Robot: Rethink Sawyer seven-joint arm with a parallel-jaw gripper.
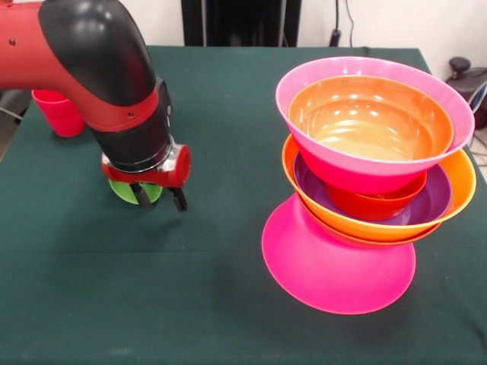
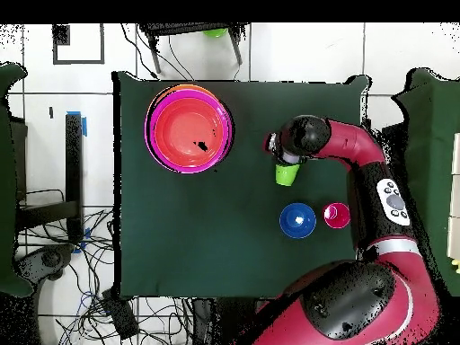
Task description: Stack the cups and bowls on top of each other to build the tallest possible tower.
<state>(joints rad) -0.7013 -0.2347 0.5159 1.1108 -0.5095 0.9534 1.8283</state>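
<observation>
**Operator:** Jaws are hanging spread apart, I'm judging, with the two dark fingers (image 1: 179,199) pointing down, one in front of the lime green cup (image 1: 134,192) and the other off to its right; the gripper (image 1: 158,197) is sitting right by it and nothing is clamped between them yet.

**Observer:** Which way is the cup lying from them?

**Operator:** Just beside them, toward the arm's own side. From the front I'm seeing only a green crescent poking out below the wrist, so I can't tell whether the fingers are touching its wall. From overhead the cup (image 2: 286,173) is showing just below the gripper (image 2: 278,148). It's looking laid on its side to me, long axis horizontal.

**Observer:** And the rest, going out from that cup?

**Operator:** The red cup (image 1: 58,111) is standing behind the green one, toward the robot's base, apart from it and empty as far as I can see. The small blue bowl (image 2: 297,220) is sitting beside that red cup (image 2: 336,215), also on the base side of the green cup.

**Observer:** The tower?

**Operator:** Well apart, across the table (image 1: 228,304) from the green cup. The tower (image 1: 369,182) is resting on an upturned hot pink bowl (image 1: 335,266); above it a large orange bowl (image 1: 456,179) is holding a purple one (image 1: 434,201), which is holding a small red-orange bowl (image 1: 377,205). The top pink bowl (image 1: 358,163) is carrying an orange bowl (image 1: 369,122) inside, empty.
</observation>
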